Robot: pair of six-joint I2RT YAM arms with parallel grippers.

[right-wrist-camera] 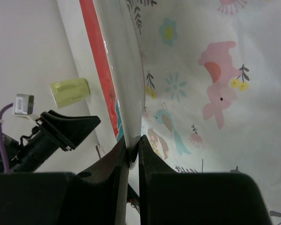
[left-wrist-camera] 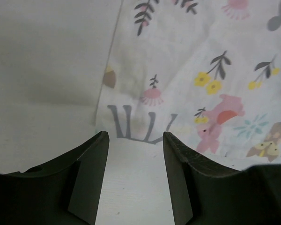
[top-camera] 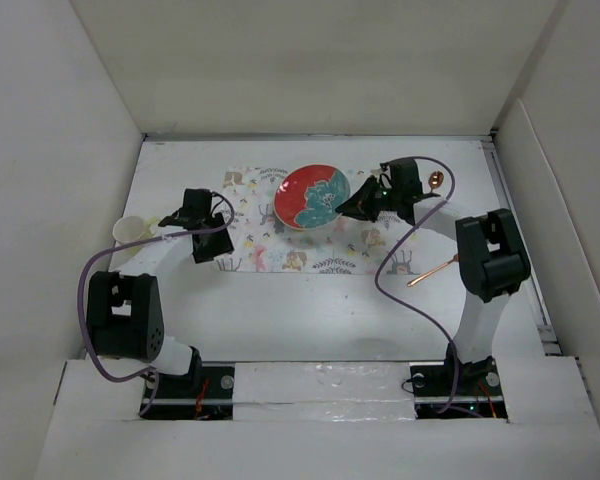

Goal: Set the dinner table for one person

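While the right end effector (right-wrist-camera: pixel 133 151) clamps it, the plate (top-camera: pixel 305 200) overlies the placemat (top-camera: pixel 280 255).

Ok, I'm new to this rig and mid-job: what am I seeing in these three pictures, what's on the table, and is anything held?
Two robot arms are bolted at the near edge of a white dinner table. The wide picture looks down from above and behind them. The other two come from a camera on each wrist, so the dark shapes at the bottom are that arm's own fingers.

On the table are a floral placemat, a red plate at its far side, a pale cup on the left, a copper spoon far right, and a thin copper utensil by the right arm.

The right arm's fingers are shut on the plate's rim. The left arm's fingers are open and hold nothing, over the placemat's left edge.
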